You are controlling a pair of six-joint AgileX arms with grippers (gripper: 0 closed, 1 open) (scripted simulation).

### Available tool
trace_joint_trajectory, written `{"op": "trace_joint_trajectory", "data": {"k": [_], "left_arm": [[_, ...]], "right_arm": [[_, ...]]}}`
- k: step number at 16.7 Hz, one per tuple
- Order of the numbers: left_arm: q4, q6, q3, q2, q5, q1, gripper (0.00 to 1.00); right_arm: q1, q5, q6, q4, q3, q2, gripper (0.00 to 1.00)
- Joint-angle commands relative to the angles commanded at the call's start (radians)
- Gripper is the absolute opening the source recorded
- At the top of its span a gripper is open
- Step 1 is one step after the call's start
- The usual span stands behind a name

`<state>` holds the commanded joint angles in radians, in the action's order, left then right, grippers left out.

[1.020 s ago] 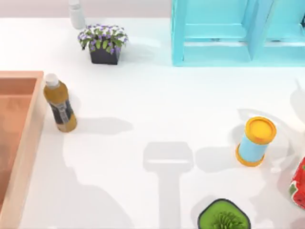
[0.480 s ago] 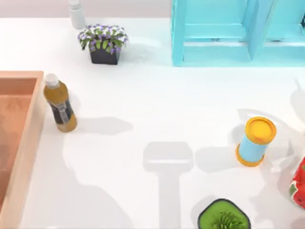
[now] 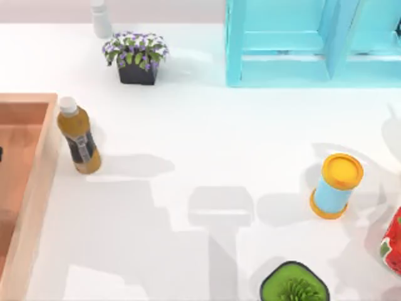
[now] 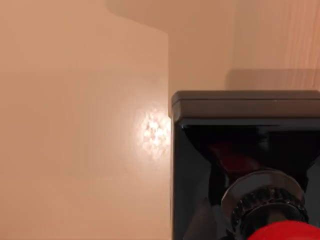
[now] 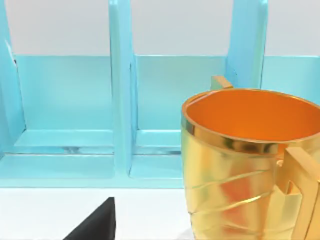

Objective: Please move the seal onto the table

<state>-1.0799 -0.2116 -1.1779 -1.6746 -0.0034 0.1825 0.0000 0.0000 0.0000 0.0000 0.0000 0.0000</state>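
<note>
Black and glossy, the seal (image 4: 245, 165) shows close under the left wrist camera: a square block base with a knurled silver collar and the top of a red ball knob at the near edge of that view. It is over the orange-brown wooden floor of the tray (image 3: 25, 188), so it is not yet on the table (image 3: 207, 138). From the close, downward look at the stamp I judge that the left arm is right at it, over the tray at the table's left side; whether its gripper is spread wide, narrowed or closed on the seal I cannot tell, as no fingers are visible. A small dark speck at the top view's left edge inside the tray may be part of the arm or the seal, too little to say. By my reading, the task is under way: how far the grasp and lift have got I cannot tell; the carry over the tray's raised rim and the setting-down on the white tabletop are left to do. Just beyond the rim stands a tea bottle (image 3: 78, 136), which a lift outward should avoid. The right arm looks idle, its wrist camera facing a gold mug (image 5: 250, 165) and the light-blue shelf unit (image 5: 120, 90).
</note>
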Motion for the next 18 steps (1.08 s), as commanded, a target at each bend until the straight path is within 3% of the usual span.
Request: {"op": "trace_joint_trajectory", "data": {"k": [8, 14, 18], "left_arm": [[-0.406, 0.375, -0.309, 0.094, 0.000, -0.368, 0.00], [-0.426, 0.398, -0.330, 0.098, 0.001, -0.389, 0.00], [-0.382, 0.490, -0.412, -0.018, 0.002, -0.483, 0.00]], "right_arm": [[0.000, 0.000, 0.000, 0.000, 0.000, 0.000, 1.00], [0.000, 0.000, 0.000, 0.000, 0.000, 0.000, 1.00], [0.000, 0.000, 0.000, 0.000, 0.000, 0.000, 1.00]]}}
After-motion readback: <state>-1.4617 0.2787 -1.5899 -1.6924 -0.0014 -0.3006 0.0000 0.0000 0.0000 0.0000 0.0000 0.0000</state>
